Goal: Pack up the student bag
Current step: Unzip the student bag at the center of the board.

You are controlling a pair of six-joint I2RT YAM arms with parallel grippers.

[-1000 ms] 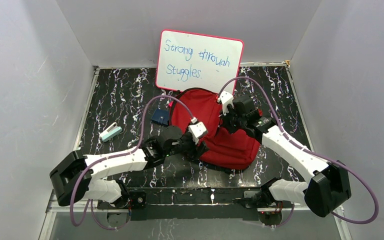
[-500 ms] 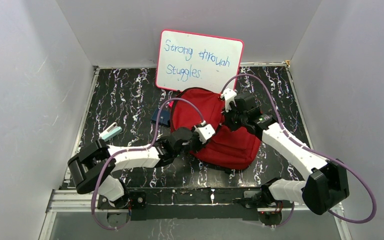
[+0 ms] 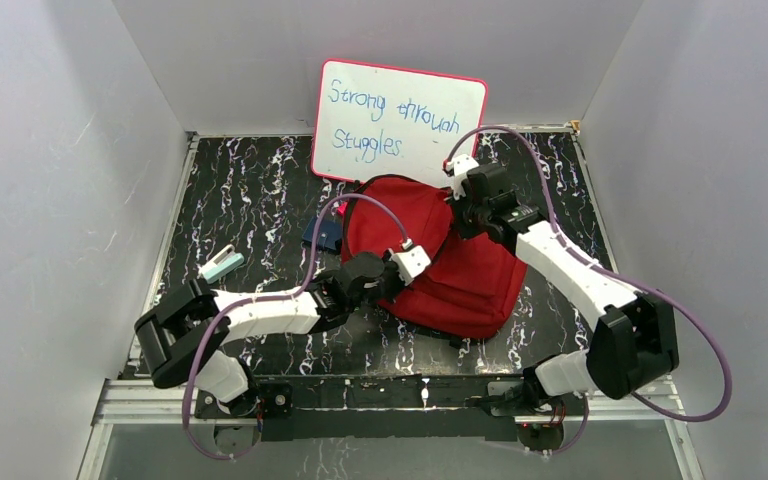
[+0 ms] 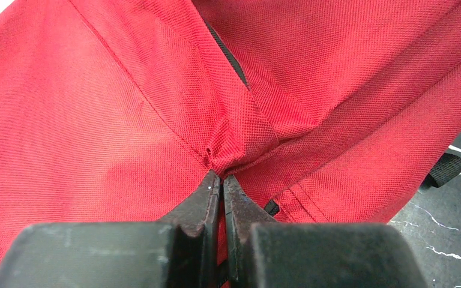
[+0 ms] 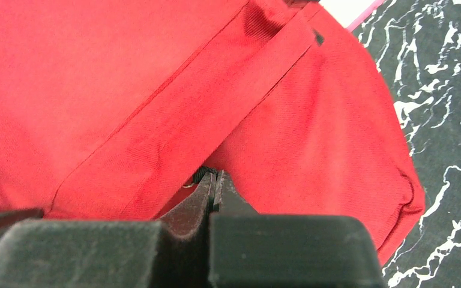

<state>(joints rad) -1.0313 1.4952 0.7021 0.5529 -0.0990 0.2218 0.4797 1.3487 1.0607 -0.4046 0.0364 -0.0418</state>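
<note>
Student bag (image 3: 470,288) mid tabletop (image 3: 240,180). L gripper (image 4: 222,177), open 1 s ago, now pinched shut on its red cloth. R gripper (image 5: 213,176) shut at bag's upper fold, hold unclear.

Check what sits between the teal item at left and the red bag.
A dark blue item, close beside the student bag; the rest toward the teal item is bare black marbled table. Only the top view shows it.

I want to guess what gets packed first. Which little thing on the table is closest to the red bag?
The small dark blue object, right beside the soft red fabric backpack. The pale teal-and-white object lies apart, farther left.
</note>
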